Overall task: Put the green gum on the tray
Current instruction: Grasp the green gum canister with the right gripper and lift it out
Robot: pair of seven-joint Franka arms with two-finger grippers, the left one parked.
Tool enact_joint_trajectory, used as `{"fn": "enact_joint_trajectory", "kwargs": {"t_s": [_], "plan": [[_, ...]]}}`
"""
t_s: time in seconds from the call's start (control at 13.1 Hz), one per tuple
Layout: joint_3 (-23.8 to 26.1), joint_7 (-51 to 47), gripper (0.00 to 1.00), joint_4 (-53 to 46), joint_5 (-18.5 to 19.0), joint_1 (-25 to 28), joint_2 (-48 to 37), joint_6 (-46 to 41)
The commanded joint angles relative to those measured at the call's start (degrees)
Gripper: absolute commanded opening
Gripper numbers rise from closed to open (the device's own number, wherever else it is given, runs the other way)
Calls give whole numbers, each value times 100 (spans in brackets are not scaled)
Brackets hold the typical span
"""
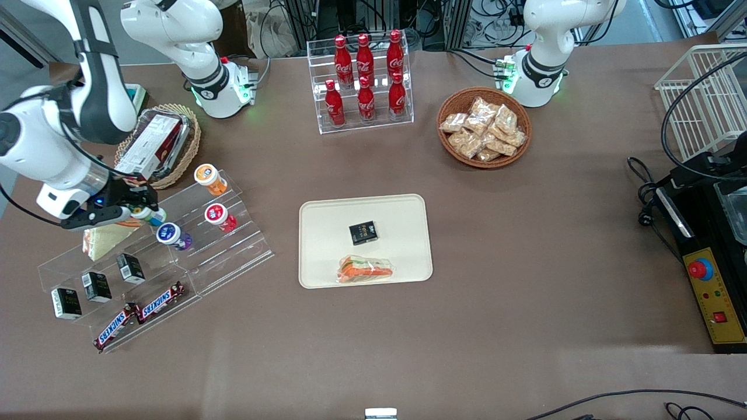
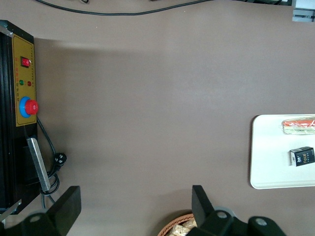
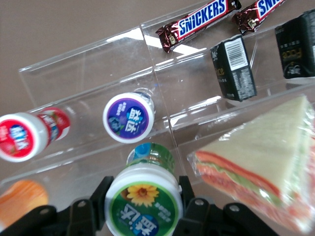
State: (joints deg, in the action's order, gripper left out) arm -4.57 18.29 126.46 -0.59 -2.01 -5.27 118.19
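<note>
While claw [image 3: 143, 209] grips green gum [image 3: 143, 202] on acrylic rack [image 1: 233, 245], purple bottle [image 3: 129, 117] and sandwich [image 3: 261, 162] flank it

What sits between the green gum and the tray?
Front view: gripper fingers flank the green gum; toward the tray sit the blue-lidded bottle, the red-lidded bottle, then bare table.

brown table [image 1: 525, 262], tray [image 1: 315, 256], baskets, racks

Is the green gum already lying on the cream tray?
No, the green gum sits between the hand's fingers above the clear stepped rack, apart from the tray.
</note>
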Motion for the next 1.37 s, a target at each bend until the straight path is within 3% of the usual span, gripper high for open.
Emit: {"fn": "enact_joint_trajectory", "kwargs": {"t_s": [0.0,0.23,0.46,0.91,1.3], "plan": [[52,-80,3,-1111,6,43,9,-1190],[245,-474,3,-2226,-3,148,-18,-2454],[255,-1439,3,-3196,-90,779,26,-3389],[246,-4558,3,-3241,-661,2449,420,-3225],[237,-5704,3,-2795,-838,3153,1325,-1900]]}}
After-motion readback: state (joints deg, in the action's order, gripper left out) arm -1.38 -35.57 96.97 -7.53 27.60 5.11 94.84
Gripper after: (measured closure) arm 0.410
